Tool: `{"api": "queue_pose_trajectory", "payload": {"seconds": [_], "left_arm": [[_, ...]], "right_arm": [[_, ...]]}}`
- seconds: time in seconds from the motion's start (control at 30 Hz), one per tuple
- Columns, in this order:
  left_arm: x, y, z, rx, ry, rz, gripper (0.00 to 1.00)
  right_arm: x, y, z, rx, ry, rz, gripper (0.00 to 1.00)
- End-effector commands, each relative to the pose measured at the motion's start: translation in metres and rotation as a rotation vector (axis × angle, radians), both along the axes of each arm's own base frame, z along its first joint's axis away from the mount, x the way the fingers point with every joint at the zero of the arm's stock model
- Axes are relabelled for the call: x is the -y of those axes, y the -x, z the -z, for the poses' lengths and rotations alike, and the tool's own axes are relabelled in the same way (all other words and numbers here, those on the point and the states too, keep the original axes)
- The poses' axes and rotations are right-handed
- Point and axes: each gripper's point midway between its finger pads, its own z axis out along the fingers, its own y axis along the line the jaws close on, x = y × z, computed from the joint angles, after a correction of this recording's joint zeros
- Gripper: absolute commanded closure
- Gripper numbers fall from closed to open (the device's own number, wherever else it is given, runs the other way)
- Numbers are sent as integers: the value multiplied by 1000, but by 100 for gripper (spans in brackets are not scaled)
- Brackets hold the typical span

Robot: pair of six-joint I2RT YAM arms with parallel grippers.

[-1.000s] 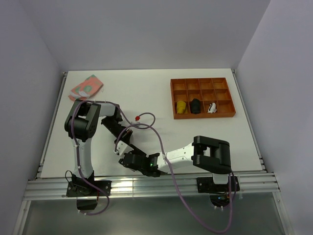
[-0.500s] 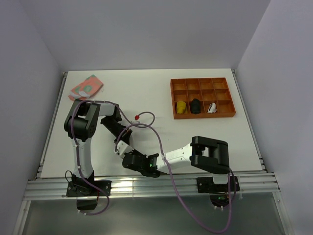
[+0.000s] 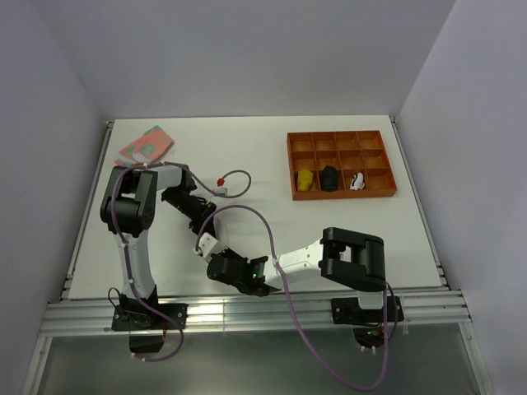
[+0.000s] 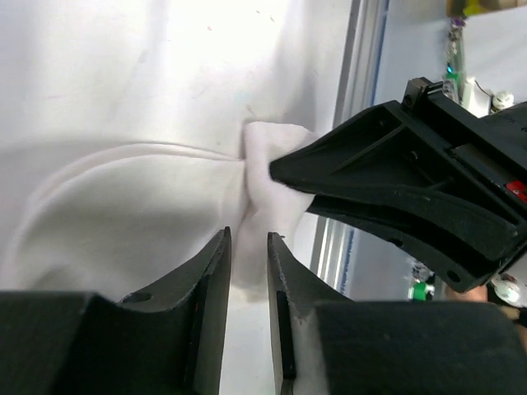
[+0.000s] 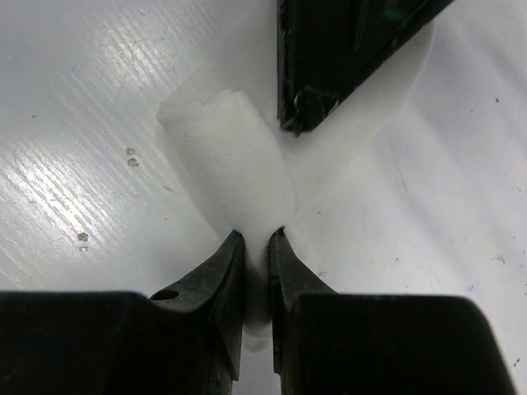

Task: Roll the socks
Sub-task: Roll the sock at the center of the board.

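Note:
A white sock [image 3: 206, 244] lies near the table's front edge, between the two grippers. In the right wrist view its rolled end [image 5: 230, 164] runs into my right gripper [image 5: 257, 239], which is shut on the fabric. In the top view that right gripper [image 3: 216, 262] sits just below the sock. The rest of the sock [image 4: 123, 197] spreads flat to the left in the left wrist view. My left gripper [image 4: 249, 239] stands open by a narrow gap, with loose fabric lying between its tips. Seen from the top, the left gripper [image 3: 200, 229] is just above the sock.
An orange compartment tray [image 3: 342, 133] at the back right holds a yellow bundle [image 3: 305, 179], a black one [image 3: 329, 177] and a white-and-black one [image 3: 356, 180]. A pink and green folded cloth [image 3: 146, 146] lies at the back left. A cable with a red connector [image 3: 220, 181] loops over the table.
My right gripper closed onto the sock's rolled end. The left gripper's jaws went from shut to slightly apart, and the left arm swung back and left, carrying its cable.

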Motion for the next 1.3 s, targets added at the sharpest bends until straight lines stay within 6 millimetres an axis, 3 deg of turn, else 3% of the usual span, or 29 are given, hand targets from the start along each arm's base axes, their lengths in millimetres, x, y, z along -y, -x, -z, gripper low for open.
{"api": "queue_pose_trajectory", "payload": {"seconds": [0.0, 0.17, 0.33, 0.47, 0.67, 0.97, 1.27], "left_arm": [[-1, -24, -16, 112, 31, -41, 71], [-10, -42, -23, 169, 5, -111, 71], [-30, -66, -37, 245, -30, -196, 68], [-49, -82, -34, 278, -101, -244, 67], [-64, -78, -17, 305, -187, -255, 62], [-61, -65, -8, 284, -171, -250, 58], [-53, -67, 6, 299, -200, -261, 55]], "right_arm": [[14, 5, 21, -15, 65, 12, 91], [13, 5, 23, -18, 72, 12, 91], [13, 6, 26, -22, 83, 10, 91], [14, 5, 29, -26, 92, 14, 92], [13, 5, 28, -28, 95, 13, 92], [11, 4, 29, -31, 104, 15, 92], [11, 3, 27, -29, 105, 17, 92]]}}
